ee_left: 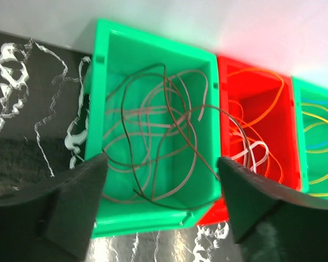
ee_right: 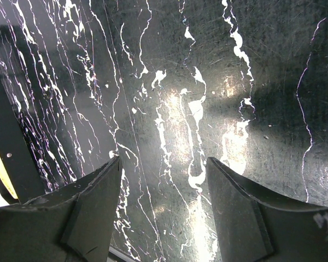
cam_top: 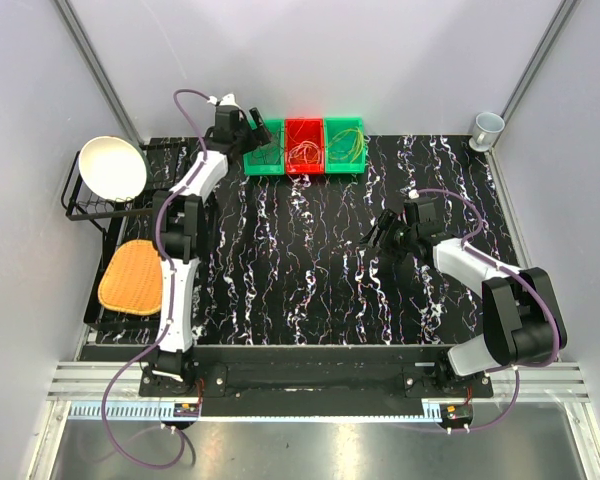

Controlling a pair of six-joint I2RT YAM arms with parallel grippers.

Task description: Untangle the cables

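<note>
Curly cables (cam_top: pixel 305 152) lie coiled, apparently tangled, across three bins (cam_top: pixel 305 124)

1. This is pretty clearly a robotics lab test cell, not anybody's home or kitchen.
2. Two robot arms, the left arm (cam_top: pixel 175 290) and the right arm (cam_top: pixel 480 265), are bolted to a black mounting bar (cam_top: pixel 310 375) on aluminium rails (cam_top: pixel 80 380) at the near edge.
3. Plain pale wall panels (cam_top: pixel 400 60) box the space in on three sides, with bare metal struts (cam_top: pixel 97 70) in the corners.
4. The worktop (cam_top: pixel 300 290) is a black marble-look sheet.
5. The household stuff is sparse: a white bowl (cam_top: pixel 113 165) in a wire rack (cam_top: pixel 80 205), a woven mat (cam_top: pixel 132 277), a cup (cam_top: pixel 487 127) in the far corner, and a row of small plastic bins (ee_left: pixel 142 49).
6. Purple hoses (cam_top: pixel 185 93) run exposed along the arms.
</note>
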